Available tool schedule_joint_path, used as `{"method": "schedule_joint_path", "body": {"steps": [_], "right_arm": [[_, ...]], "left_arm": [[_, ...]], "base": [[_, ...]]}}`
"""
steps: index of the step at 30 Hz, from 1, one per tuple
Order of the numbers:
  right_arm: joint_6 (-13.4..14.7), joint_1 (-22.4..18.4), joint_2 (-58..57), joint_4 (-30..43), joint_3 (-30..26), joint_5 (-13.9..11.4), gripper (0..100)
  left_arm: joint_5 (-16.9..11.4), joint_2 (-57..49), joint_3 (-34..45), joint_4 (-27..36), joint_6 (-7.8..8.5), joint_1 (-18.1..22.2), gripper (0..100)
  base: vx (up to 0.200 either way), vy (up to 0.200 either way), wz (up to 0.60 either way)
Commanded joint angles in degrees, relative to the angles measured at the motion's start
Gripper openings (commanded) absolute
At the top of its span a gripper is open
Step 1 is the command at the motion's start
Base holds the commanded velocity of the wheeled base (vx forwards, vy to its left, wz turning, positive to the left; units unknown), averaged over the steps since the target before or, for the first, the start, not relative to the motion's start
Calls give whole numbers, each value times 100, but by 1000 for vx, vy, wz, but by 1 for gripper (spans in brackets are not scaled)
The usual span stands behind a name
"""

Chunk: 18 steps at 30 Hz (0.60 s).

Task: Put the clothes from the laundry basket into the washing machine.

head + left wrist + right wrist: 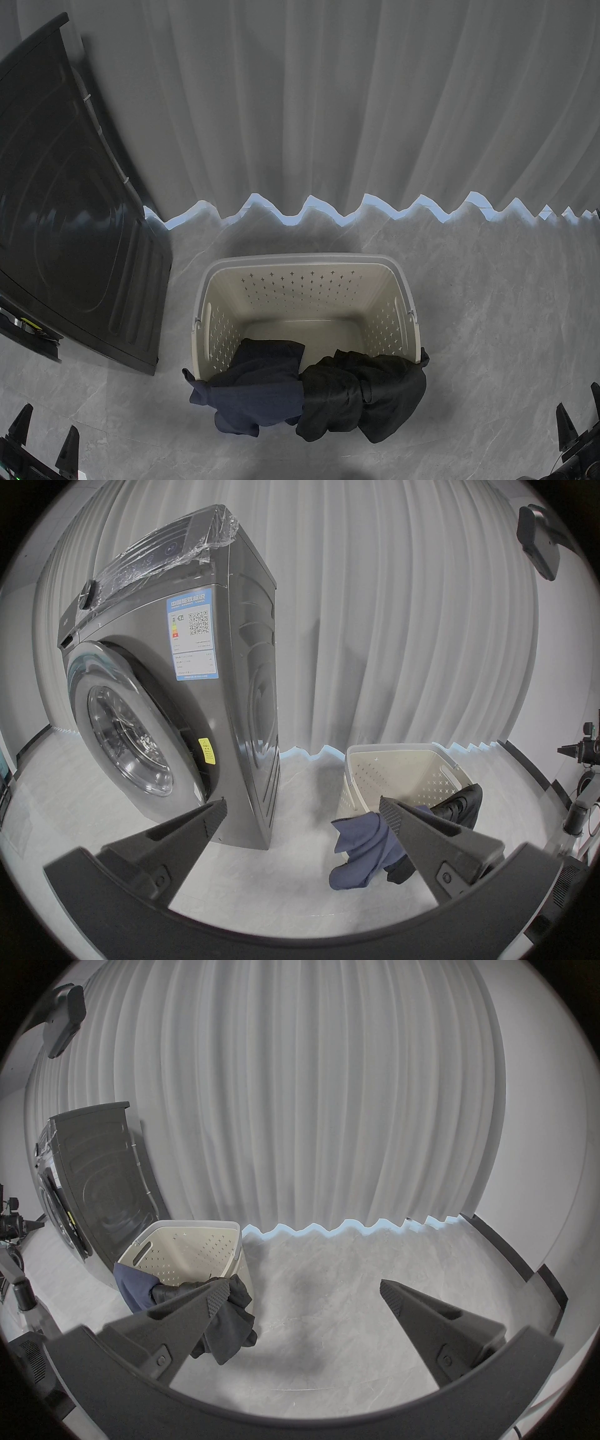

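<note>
A cream laundry basket [300, 259] stands on the floor in the middle of the head view. Draped over its near rim are a navy garment [262, 387] and a black garment [362, 394]. The dark washing machine [69, 237] stands to the basket's left. My left gripper [50, 420] is open and empty, low at the near left. My right gripper [576, 397] is open and empty at the near right. The left wrist view shows the left gripper [302, 802], the machine's round glass door [125, 742], the basket [406, 767] and both garments [362, 849]. The right gripper [304, 1282] faces the open floor to the basket's right.
A pale curtain [350, 106] hangs behind the basket and the machine. Grey marble floor [500, 300] lies open to the basket's right and in front of it. A stand with equipment [581, 755] is off to the side.
</note>
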<state>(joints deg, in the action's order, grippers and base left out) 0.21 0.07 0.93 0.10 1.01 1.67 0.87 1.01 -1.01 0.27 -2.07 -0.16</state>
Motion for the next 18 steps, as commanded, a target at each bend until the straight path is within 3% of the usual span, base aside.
{"method": "schedule_joint_path", "body": {"steps": [1,4,10,13,18], "right_arm": [[-3,1,-93,-1,-92,0,100],[-3,1,-93,-1,-92,0,100],[-3,1,-93,-1,-92,0,100],[-3,1,-93,-1,-92,0,100],[-3,1,-93,-1,-92,0,100]], "left_arm": [[1,-92,92,0,-4,-2,100],[1,-92,92,0,-4,-2,100],[1,-92,92,0,-4,-2,100],[1,-92,92,0,-4,-2,100],[1,-92,92,0,-4,-2,100]], "base": [[200,0,0],[200,0,0],[0,0,0],[200,0,0],[0,0,0]]}}
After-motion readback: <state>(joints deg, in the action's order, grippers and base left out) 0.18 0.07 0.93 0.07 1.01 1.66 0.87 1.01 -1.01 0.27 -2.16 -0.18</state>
